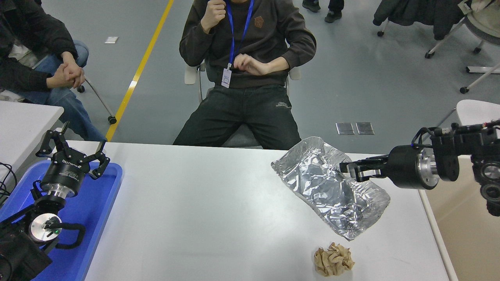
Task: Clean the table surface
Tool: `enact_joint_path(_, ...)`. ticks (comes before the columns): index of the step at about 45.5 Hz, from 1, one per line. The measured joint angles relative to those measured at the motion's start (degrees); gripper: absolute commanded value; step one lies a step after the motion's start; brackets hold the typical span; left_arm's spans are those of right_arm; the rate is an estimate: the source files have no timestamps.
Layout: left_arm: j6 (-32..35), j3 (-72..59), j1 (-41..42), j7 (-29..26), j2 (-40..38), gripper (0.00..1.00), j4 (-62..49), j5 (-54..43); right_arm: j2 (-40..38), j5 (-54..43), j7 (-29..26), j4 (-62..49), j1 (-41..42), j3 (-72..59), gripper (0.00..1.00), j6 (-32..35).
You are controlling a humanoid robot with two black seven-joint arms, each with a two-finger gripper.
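The table surface [203, 210] is a wide white top filling the lower half of the head view. Above its right part hangs a crumpled silver foil bag [328, 187], held at its upper right edge by my right gripper [353, 170], which is shut on it. A crumpled brown paper ball [334, 259] lies on the table near the front edge, below the bag. My left gripper [74, 146] is parked open at the lower left over a blue tray [97, 210].
A beige bin [465, 230] stands off the table's right edge, under my right arm. One person sits at the far side, centre [246, 66], another at the far left [43, 66]. A smaller white table [23, 121] is at the left edge.
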Motion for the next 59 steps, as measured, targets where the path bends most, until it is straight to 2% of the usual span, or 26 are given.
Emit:
enact_joint_path(28,0.01,0.00,0.00,0.00,0.00,1.00,0.00,0.00,-3.70,3.40,9.27,-21.05,-1.61,0.02,0.00,-0.06)
enact_joint_path(38,0.05,0.00,0.00,0.00,0.00,1.00,0.00,-0.01,-3.34,5.38,12.37,-30.64,-4.82,-0.15,0.00,-0.30)
enact_joint_path(59,0.06,0.00,0.00,0.00,0.00,1.00,0.00,-0.01,0.94,6.76,23.74,-51.00,-13.42,-0.46,0.00,-0.75)
